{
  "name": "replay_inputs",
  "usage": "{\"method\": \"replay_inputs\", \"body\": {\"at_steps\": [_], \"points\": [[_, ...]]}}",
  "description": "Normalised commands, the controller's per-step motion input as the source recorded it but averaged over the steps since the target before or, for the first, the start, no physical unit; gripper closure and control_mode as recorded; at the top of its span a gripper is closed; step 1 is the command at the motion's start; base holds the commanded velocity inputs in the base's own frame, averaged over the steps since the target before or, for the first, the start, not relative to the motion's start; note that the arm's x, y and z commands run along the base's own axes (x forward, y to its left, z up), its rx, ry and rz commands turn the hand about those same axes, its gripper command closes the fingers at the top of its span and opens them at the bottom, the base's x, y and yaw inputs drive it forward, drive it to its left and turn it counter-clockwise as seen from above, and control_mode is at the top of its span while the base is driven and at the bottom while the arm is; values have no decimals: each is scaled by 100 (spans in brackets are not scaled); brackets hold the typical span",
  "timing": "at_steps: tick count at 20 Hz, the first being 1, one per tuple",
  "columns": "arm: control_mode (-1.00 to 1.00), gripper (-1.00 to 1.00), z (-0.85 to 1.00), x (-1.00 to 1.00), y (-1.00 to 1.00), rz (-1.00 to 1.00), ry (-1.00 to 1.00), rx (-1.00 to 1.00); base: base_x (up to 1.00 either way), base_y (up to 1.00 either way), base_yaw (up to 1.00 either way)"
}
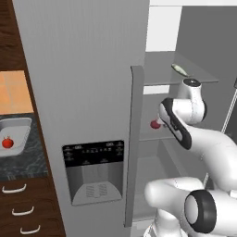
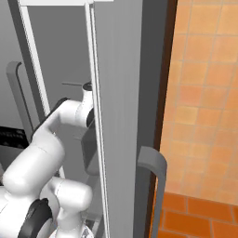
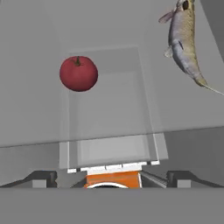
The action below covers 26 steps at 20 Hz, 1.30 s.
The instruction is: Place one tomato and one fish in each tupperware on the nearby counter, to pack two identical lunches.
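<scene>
Landmark: open fridge (image 1: 83, 92), grey, with dispenser panel (image 1: 93, 170) on its front door.

- Counter (image 1: 21, 159): left of the fridge, black-grey speckled stone over brown drawers (image 1: 28, 208) with curved silver handles.
- Tupperware (image 1: 16, 132): pale shallow tub on the counter, left of the fridge; holds one tomato (image 1: 7, 142), small, round, red.
- Second tomato (image 1: 155, 124): inside the fridge, on a middle glass shelf, partly behind the arm in the left base view. In the hand view it sits upper left (image 3: 78, 73), stem up, resting on the shelf.
- Fish (image 1: 180, 70): inside the fridge, on the upper glass shelf, above and right of the second tomato. In the hand view another fish lies at upper right (image 3: 183, 41), slim, silver-grey with a yellowish flank, well apart from the tomato.
- Gripper (image 3: 112, 177): reaching into the fridge, facing the shelves; finger tips (image 3: 43, 177) sit spread wide at the bottom corners, apparently empty, nothing between them.
- Orange tile wall (image 2: 204, 93): right of the fridge.
</scene>
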Motion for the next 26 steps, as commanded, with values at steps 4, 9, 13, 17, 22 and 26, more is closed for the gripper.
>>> {"method": "replay_inputs", "body": {"at_steps": [4,9,13,17,22,26], "points": [[-100,-100,-6,68,31,9,-17,18,0,0,0],[-100,-100,-30,38,1,9,-15,6,0,0,0],[-100,-100,-15,57,11,0,0,0,0,0,0],[-100,-100,-37,54,8,0,3,0,0,0,0],[-100,-100,-46,41,0,0,0,0,0,0,0],[-100,100,-56,10,1,0,3,0,0,0,0]]}}
